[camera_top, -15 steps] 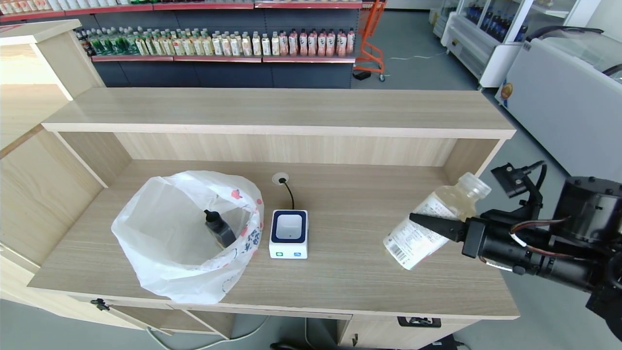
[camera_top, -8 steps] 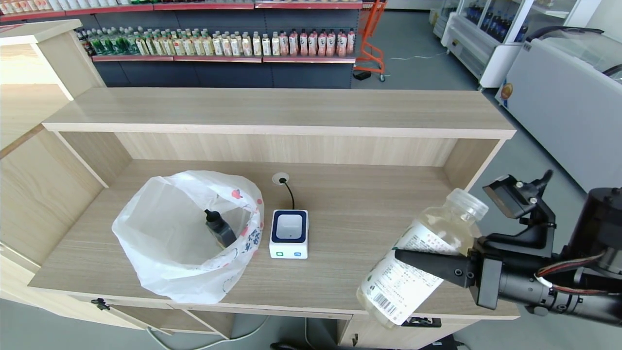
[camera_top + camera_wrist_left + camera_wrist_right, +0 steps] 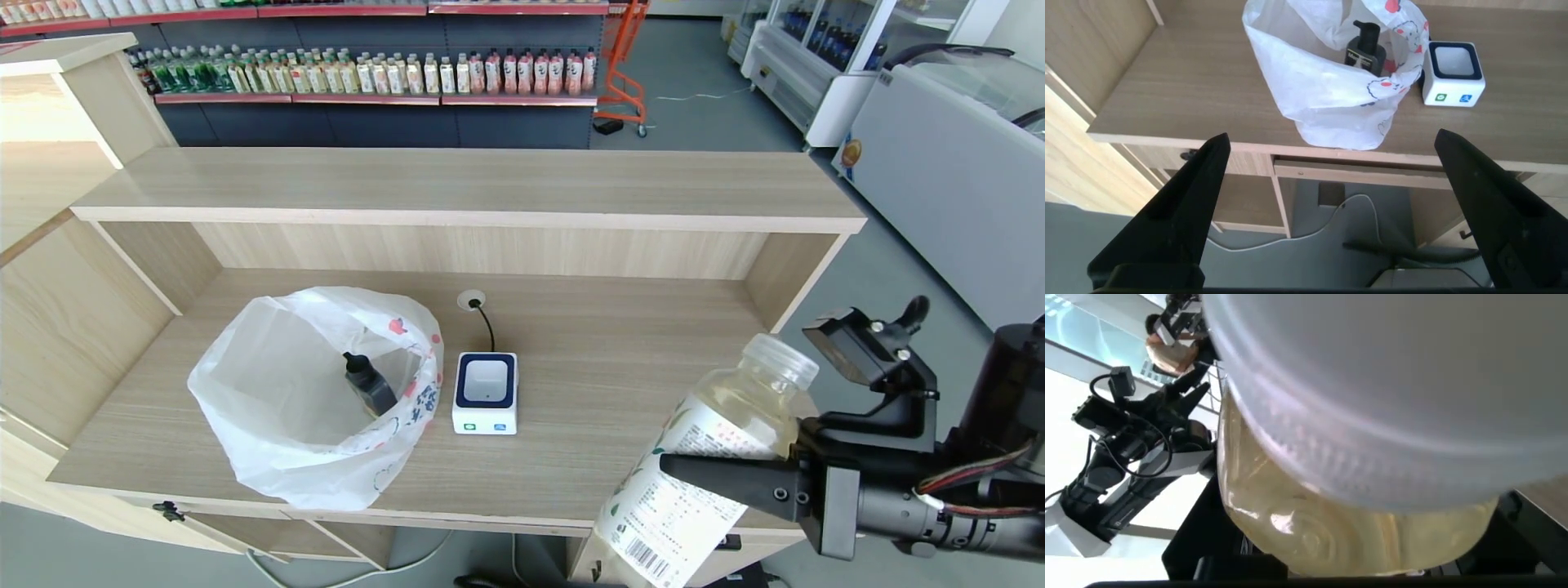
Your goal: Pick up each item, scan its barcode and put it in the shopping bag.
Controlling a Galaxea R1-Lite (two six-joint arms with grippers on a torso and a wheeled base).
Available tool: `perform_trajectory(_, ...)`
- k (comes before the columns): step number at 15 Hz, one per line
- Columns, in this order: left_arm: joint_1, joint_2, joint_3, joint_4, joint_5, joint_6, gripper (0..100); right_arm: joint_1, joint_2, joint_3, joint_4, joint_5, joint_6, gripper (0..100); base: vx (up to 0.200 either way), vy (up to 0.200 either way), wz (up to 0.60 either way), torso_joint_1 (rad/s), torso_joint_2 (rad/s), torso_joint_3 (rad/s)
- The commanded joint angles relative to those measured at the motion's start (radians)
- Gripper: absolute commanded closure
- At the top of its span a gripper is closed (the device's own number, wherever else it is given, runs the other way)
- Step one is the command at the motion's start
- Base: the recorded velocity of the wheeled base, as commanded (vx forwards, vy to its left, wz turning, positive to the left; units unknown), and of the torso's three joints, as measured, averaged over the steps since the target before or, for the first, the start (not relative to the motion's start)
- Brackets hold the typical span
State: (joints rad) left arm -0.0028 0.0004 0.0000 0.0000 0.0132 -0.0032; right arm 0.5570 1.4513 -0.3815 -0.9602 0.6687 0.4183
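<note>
Bottle (image 3: 735, 412): clear glossy plastic, matt label. Bag (image 3: 269, 441): thin crinkled translucent plastic. Counter (image 3: 604, 359): matt wood grain. Scanner (image 3: 485, 392): smooth plastic.

Open counter (image 3: 604, 384) runs from the scanner (image 3: 485, 392) to the right side wall (image 3: 788, 269); the shopping bag (image 3: 269, 425) crowds the scanner's left.

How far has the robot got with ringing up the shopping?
Done: one dark pump bottle sits inside the shopping bag. In hand: the right gripper is shut on a clear drink bottle, held tilted over the counter's near right edge, well away from the scanner, with its barcode low on the label. Left: scan that bottle and bag it.
</note>
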Motion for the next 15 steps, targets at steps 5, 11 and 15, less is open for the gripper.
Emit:
perform_trajectory(5, 0.000, 0.000, 0.000, 0.000, 0.001, 0.000, 0, 0.004, -0.008, 0.003, 0.000, 0.017, -0.006, 100, 0.000, 0.000, 0.00, 0.000, 0.00, 0.000)
perform_trajectory(11, 0.000, 0.000, 0.000, 0.000, 0.001, 0.000, 0, 0.003, -0.009, 0.003, 0.000, 0.015, -0.009, 100, 0.000, 0.000, 0.00, 0.000, 0.00, 0.000)
perform_trajectory(15, 0.000, 0.000, 0.000, 0.000, 0.001, -0.001, 0, 0.000, -0.011, 0.003, 0.000, 0.015, -0.009, 100, 0.000, 0.000, 0.00, 0.000, 0.00, 0.000)
